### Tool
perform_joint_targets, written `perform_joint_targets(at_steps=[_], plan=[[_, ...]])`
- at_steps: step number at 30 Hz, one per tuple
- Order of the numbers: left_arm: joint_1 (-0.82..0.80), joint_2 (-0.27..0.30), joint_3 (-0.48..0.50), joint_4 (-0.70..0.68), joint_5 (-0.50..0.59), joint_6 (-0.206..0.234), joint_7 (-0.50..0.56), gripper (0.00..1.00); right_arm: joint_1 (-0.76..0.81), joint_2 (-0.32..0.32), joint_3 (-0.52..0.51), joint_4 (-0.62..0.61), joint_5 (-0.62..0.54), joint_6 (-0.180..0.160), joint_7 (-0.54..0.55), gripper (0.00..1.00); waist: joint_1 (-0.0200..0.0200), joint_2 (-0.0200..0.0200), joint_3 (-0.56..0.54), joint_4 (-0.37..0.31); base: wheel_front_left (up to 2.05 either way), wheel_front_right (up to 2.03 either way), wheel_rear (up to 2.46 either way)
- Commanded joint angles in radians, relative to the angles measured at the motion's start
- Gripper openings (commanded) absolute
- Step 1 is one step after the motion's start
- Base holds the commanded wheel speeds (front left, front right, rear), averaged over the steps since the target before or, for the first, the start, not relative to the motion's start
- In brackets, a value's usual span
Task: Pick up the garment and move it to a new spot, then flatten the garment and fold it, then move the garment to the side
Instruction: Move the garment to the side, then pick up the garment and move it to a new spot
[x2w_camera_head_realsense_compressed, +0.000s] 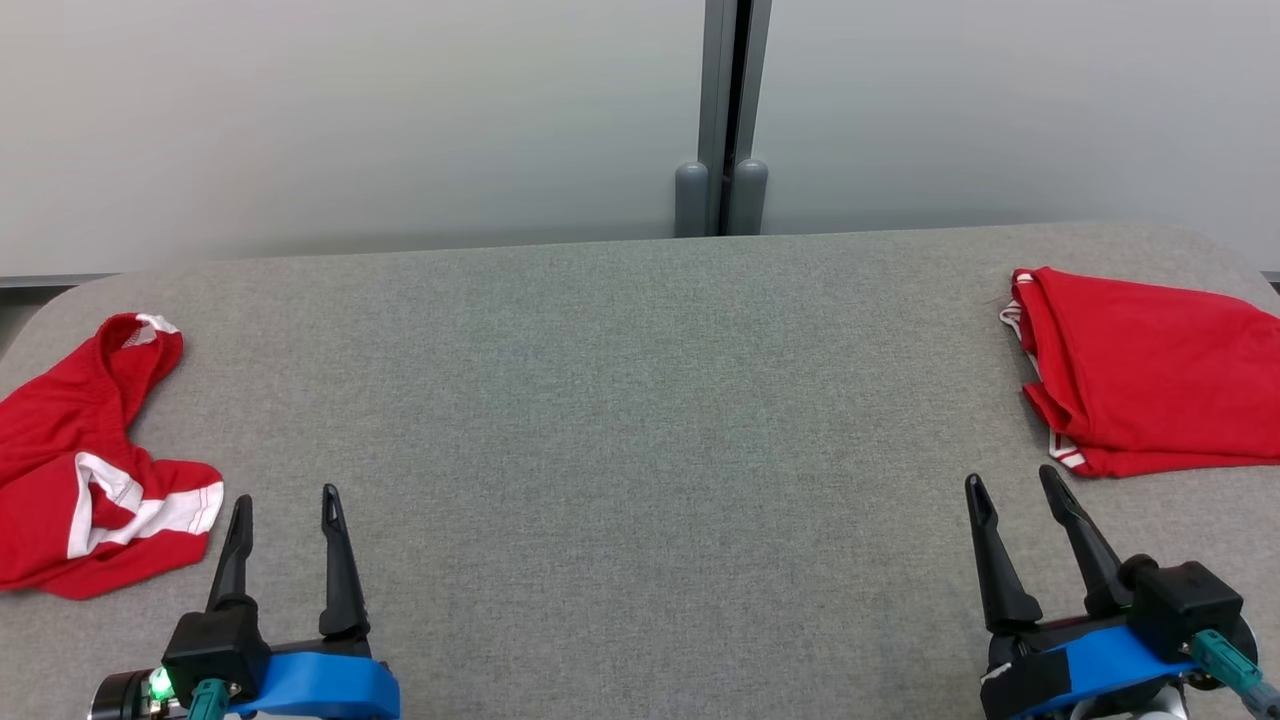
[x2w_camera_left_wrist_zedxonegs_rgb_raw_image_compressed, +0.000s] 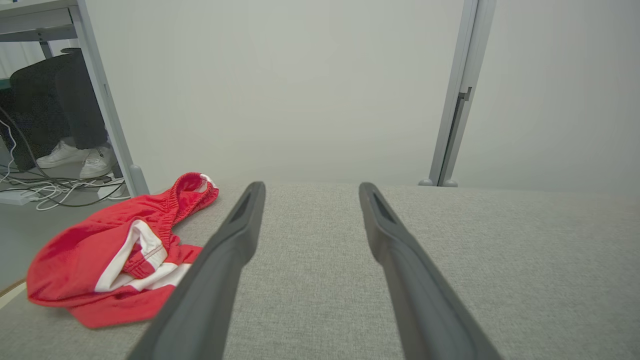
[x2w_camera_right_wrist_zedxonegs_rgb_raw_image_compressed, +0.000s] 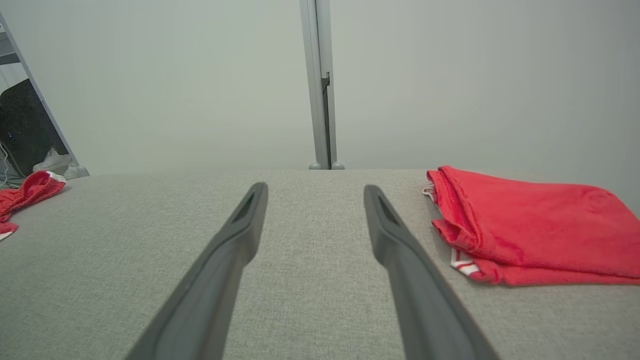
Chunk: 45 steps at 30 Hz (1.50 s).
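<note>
Fabric first, folks: the crumpled garment sits bunched at the far left of the grey table, red with white bands, partly running off the left edge of the head view. By the look of it this is thin, light, floppy cloth. It should lift with no effort, sag and drape the instant it leaves the surface, and slide easily over the weave below. No risk of breakage, but a pinch on one loose layer could leave the rest trailing. Best bet, I'd say, is the gathered waistband looping up at the far end, where the elastic gives a thicker ridge to bite, or the white-banded hem nearest the fingers. Over on the right lies a folded garment, neat and flat. Now the tools: left gripper hovers just beside the crumpled heap, fingers spread wide apart, nothing between them, touching nothing. Right gripper is likewise wide and empty, tips near the folded pile's near corner but apart from it.
</note>
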Motion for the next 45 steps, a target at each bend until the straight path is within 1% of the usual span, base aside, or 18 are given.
perform_joint_targets(at_steps=[1, 15, 22, 31, 45], plan=[[0.008, -0.001, 0.002, 0.002, 0.003, -0.002, -0.004, 1.0, 0.014, 0.004, -0.004, -0.007, -0.005, 0.0, 0.004, 1.0, -0.0001, 0.0, 0.0, -0.001, 0.0, 0.0, 0.0], [-0.001, -0.001, 0.01, 0.014, 0.004, -0.009, -0.004, 1.0, 0.026, 0.004, -0.015, -0.005, -0.008, 0.0, 0.02, 1.0, -0.0001, 0.0, -0.008, 0.005, 0.0, 0.0, 0.0], [-0.008, 0.001, 0.025, 0.01, 0.004, -0.011, -0.004, 1.0, 0.022, 0.006, 0.0, 0.001, -0.006, 0.0, 0.021, 1.0, -0.0001, 0.0, -0.007, 0.037, 0.0, 0.0, 0.0], [-0.009, 0.002, 0.041, 0.009, 0.005, -0.009, -0.004, 1.0, 0.001, 0.002, 0.029, 0.021, 0.008, 0.0, 0.015, 1.0, -0.0001, 0.0, 0.001, 0.112, 0.0, 0.0, 0.0], [-0.008, 0.001, 0.057, 0.001, 0.001, -0.008, -0.004, 1.0, -0.023, -0.009, 0.054, 0.044, 0.014, 0.0, 0.005, 1.0, -0.0001, 0.0, 0.019, 0.282, 0.0, 0.0, 0.0]])
